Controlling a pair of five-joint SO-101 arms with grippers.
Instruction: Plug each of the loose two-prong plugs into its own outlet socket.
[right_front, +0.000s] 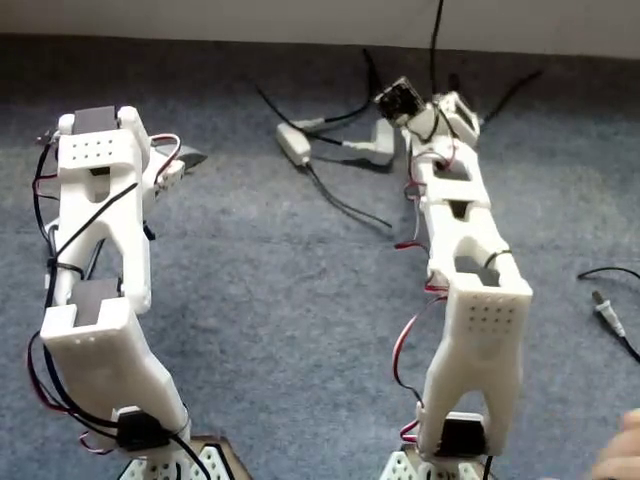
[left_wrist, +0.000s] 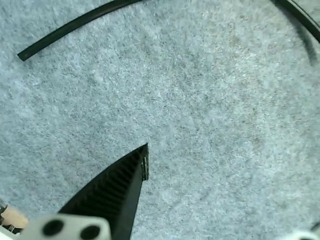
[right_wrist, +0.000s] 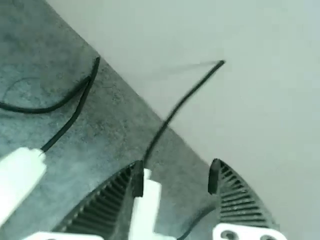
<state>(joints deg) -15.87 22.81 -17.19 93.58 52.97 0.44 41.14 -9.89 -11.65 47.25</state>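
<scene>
Close to my bases, off to the right side, a loose plug (right_front: 608, 312) lies on the grey carpet (right_front: 270, 300) at the end of a black cable, well apart from both my arms. Farther out on the left, my left gripper (right_front: 178, 165) hangs over the carpet. Its wrist view shows one black finger (left_wrist: 125, 185) just above the pile, with a black cord (left_wrist: 70, 25) beyond it. Those jaws are apart. Farthest out, near the wall, my right gripper (right_wrist: 175, 177) stands with its jaws apart. A white piece (right_wrist: 145, 205) on a black cable sits between them, against one finger and clear of the other; whether it is a plug or a socket I cannot tell. Near it on the carpet lies a white block (right_front: 295, 143), also on a black cable.
</scene>
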